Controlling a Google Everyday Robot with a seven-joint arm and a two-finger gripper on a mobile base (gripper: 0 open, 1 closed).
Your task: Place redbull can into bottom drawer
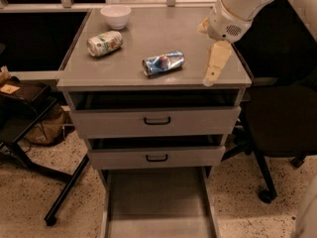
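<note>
The redbull can (163, 63) lies on its side near the middle of the grey cabinet top (148, 38), blue and silver, slightly dented. The bottom drawer (158, 202) is pulled out below the two upper drawers, and its flat floor is bare. My gripper (205, 53) hangs over the right part of the cabinet top, to the right of the can and apart from it. It is open and holds nothing. One cream finger (216, 63) points down toward the top's front right edge.
A white-and-green can (104, 43) lies at the back left of the top, with a white bowl (116, 16) behind it. The two upper drawers (156, 120) are slightly ajar. An office chair (277, 128) stands to the right, and a dark stand's legs (59, 182) to the left.
</note>
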